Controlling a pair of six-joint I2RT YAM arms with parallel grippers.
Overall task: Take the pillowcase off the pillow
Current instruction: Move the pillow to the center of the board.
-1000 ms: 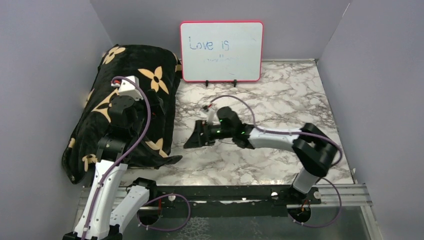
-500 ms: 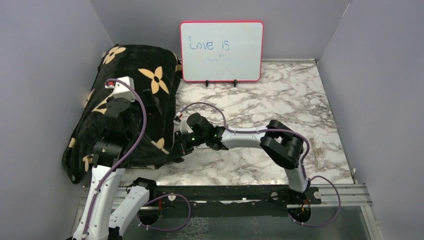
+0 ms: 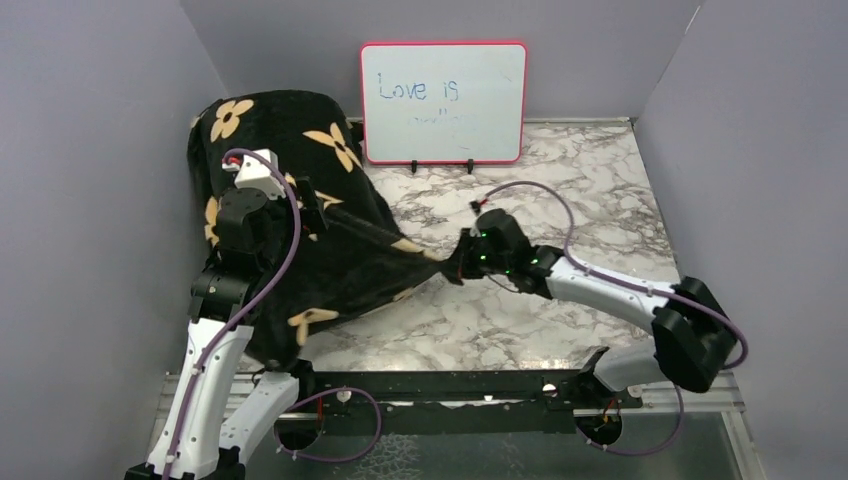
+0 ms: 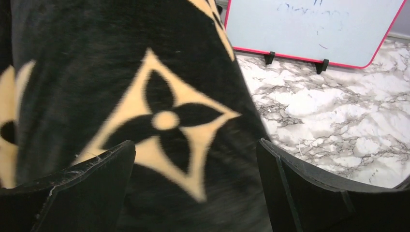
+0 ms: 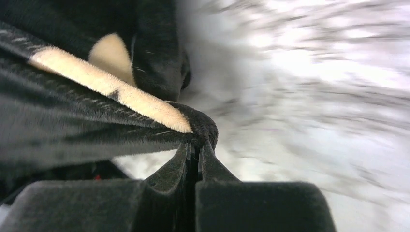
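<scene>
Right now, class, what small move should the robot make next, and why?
Probably draw the right gripper rightward: it is shut on a pinch of the pillowcase, which stretches taut toward it, while the open left gripper hovers over the bulk.

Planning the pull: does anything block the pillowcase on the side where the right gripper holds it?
Nothing visible does. The right gripper is shut on a corner of the pillowcase; the marble table to its right shows no object. The whiteboard stands at the back, off that path.
</scene>
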